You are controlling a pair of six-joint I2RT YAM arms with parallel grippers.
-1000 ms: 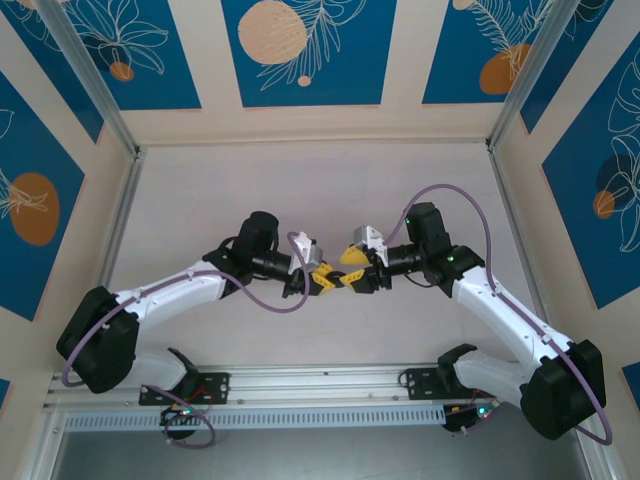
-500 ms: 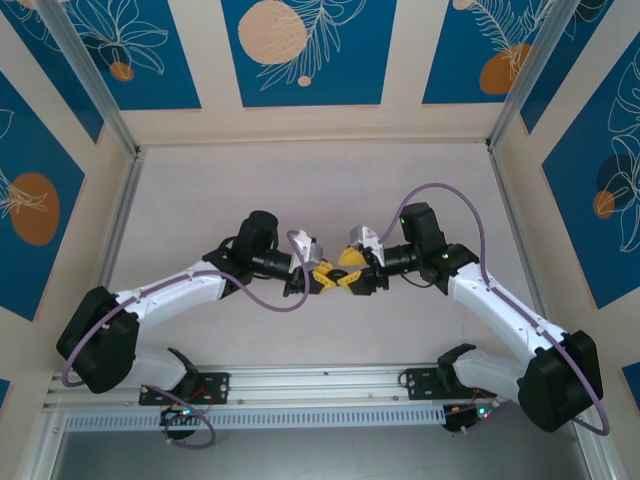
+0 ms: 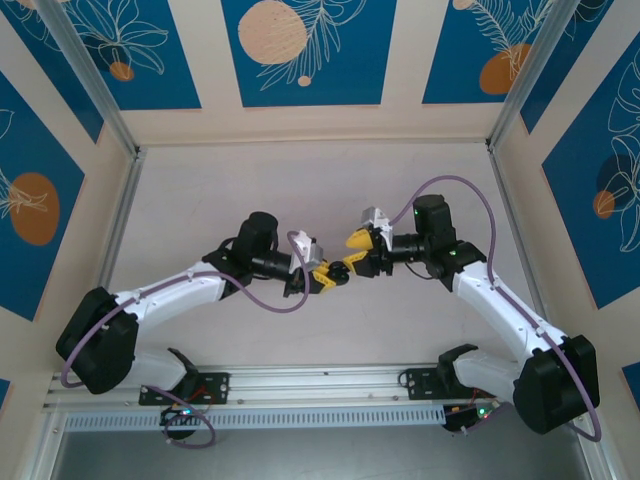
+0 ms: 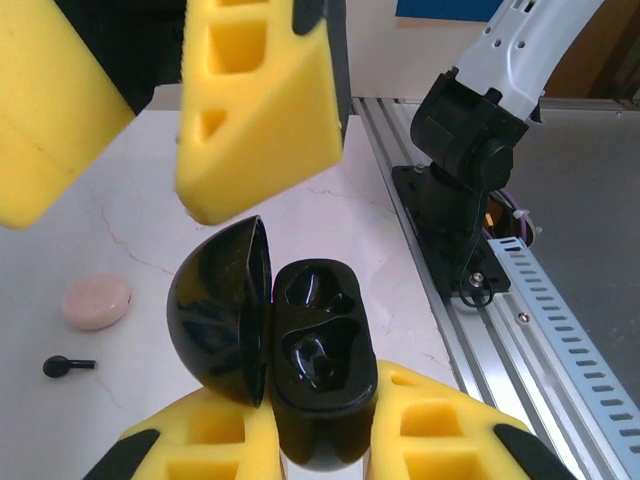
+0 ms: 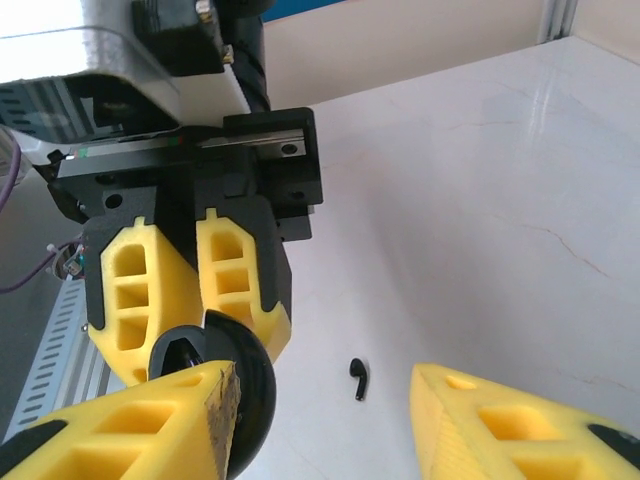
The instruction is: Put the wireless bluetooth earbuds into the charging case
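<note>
One earbud loose on table, below right gripper; jaws spread, empty. Left gripper clamped on charging case, lid open, just under right fingertips. Earbud likely featherlight, slick, rolls: pinch bud end, leave stem free.

Top external: high, behind the arm bases, looking down and forward over the whole table to the far wall. Left wrist: very close over its own fingers, facing right toward the right arm's base. Right wrist: close, facing left at the left gripper. Both wrist views share the charging case.
</note>
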